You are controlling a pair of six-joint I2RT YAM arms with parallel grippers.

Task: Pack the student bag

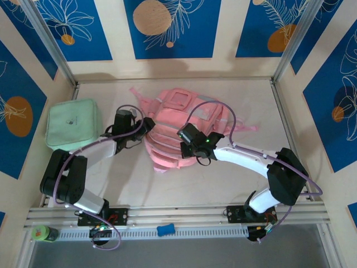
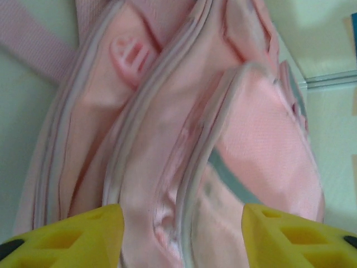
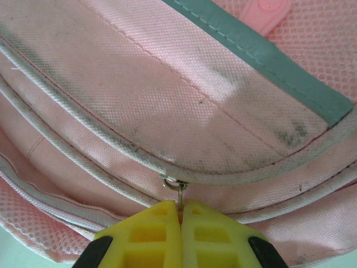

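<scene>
Pink fabric of the student bag (image 1: 177, 120) is being seen lying flat at the middle of the table (image 1: 223, 184), slightly toward the far side, with its straps trailing out to the far left and to the right. On its near edge, a small metal zipper pull (image 3: 177, 187) is being pinched between the closed yellow fingers of the right gripper (image 3: 181, 215), just under a grey-white piping seam. The right arm is being held in a low arc: its base is being kept at the near right rail, the elbow is being pushed out to the right, and the white forearm is being stretched leftward to the bag's near right side.

The left gripper (image 2: 184, 239) is being held at the bag's left edge with its fingers (image 2: 72, 237) spread wide apart. Folds of pink fabric and pale piping are being framed between them, unclamped. The left arm is being folded back on itself, with the elbow at the near left and the forearm being pointed right toward the bag.

A mint-green soft case (image 1: 72, 124) is being seen at the far left of the table, just beside the left forearm and apart from the bag. On the near rail, a blue object (image 1: 165, 229) is being seen between the two bases, and a green bottle (image 1: 44, 233) at the near left corner.
</scene>
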